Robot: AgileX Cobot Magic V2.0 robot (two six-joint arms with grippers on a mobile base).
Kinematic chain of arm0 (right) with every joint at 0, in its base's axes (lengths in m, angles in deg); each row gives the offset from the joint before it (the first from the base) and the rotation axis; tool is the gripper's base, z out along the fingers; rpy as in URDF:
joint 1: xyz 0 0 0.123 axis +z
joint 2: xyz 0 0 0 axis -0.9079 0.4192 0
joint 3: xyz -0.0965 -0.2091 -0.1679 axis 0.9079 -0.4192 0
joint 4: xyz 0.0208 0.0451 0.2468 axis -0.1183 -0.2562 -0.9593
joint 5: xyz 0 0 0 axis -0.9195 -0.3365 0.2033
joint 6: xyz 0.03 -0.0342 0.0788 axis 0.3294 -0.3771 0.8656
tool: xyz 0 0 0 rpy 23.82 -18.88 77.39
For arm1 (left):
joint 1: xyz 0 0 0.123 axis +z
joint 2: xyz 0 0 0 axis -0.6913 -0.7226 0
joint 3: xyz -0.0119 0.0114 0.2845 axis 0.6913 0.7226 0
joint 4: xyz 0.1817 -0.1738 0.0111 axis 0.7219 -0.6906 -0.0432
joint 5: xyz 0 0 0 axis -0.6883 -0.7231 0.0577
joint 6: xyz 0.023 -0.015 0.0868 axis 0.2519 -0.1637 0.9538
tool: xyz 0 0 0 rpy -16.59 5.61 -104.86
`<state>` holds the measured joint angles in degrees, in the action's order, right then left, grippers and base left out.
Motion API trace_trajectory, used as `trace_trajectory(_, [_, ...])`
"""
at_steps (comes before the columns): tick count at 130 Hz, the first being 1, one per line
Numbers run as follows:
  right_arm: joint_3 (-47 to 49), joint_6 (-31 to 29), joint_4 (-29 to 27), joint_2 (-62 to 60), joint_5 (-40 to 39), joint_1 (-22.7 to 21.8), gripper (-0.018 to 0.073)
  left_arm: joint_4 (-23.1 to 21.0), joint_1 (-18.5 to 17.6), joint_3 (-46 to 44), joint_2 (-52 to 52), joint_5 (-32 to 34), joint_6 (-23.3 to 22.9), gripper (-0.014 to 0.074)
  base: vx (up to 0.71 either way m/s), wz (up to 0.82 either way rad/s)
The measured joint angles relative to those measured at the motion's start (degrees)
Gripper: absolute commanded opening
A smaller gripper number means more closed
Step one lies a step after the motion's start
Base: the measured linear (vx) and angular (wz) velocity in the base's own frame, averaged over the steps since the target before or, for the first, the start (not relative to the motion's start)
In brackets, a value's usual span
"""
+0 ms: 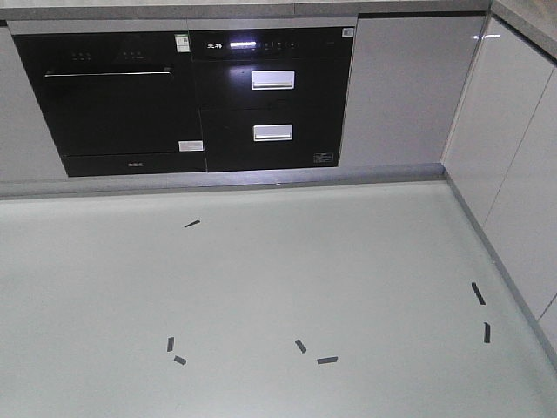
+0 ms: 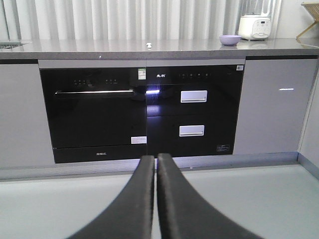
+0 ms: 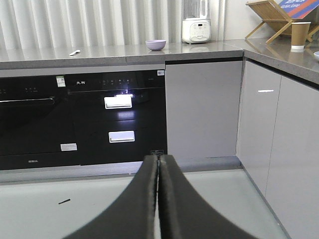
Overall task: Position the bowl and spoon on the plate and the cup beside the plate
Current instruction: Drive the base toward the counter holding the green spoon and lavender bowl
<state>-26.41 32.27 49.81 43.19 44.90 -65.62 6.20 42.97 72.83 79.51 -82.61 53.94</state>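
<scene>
Far counter was seen bearing bowl (image 3: 155,45), spoon (image 3: 75,52) and cup (image 3: 300,35). Left gripper (image 2: 155,158) and right gripper (image 3: 158,158) were clenched, empty. Nothing was yet arranged, and an approach to the counter was judged needed first.

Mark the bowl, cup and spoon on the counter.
bowl (image 3: 155,45): right wrist view, middle of outer wall.
cup (image 3: 300,34): right wrist view, brown side wall.
spoon (image 3: 75,52): right wrist view, mid-length of it.

A black oven (image 1: 113,100) stood built in under a grey counter (image 3: 99,52), with two white-handled drawers (image 1: 235,131) just to its right. Grey cabinets (image 1: 400,87) ran on into the corner. Short black tape marks (image 1: 327,360) lay scattered on the pale floor (image 1: 261,279). A white appliance (image 3: 196,25) sat on the counter before pale curtains (image 2: 124,20), a wooden rack (image 3: 269,17) near the corner.
</scene>
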Motion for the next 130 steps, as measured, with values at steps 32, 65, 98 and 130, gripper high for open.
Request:
trace_trajectory(32, [0.0, 0.0, 0.0, 0.0, 0.0, 0.0, -0.0008, 0.0, 0.0, 0.0, 0.0, 0.0, 0.0, -0.0007, 0.0, 0.0])
trace_trajectory(65, [0.0, 0.0, 0.0, 0.0, 0.0, 0.0, -0.0008, 0.0, 0.0, 0.0, 0.0, 0.0, 0.0, -0.0007, 0.0, 0.0])
trace_trajectory(98, [0.0, 0.0, 0.0, 0.0, 0.0, 0.0, -0.0008, 0.0, 0.0, 0.0, 0.0, 0.0, 0.0, -0.0007, 0.01, 0.0])
trace_trajectory(130, [0.0, 0.0, 0.0, 0.0, 0.0, 0.0, -0.0008, 0.0, 0.0, 0.0, 0.0, 0.0, 0.0, -0.0007, 0.11, 0.0])
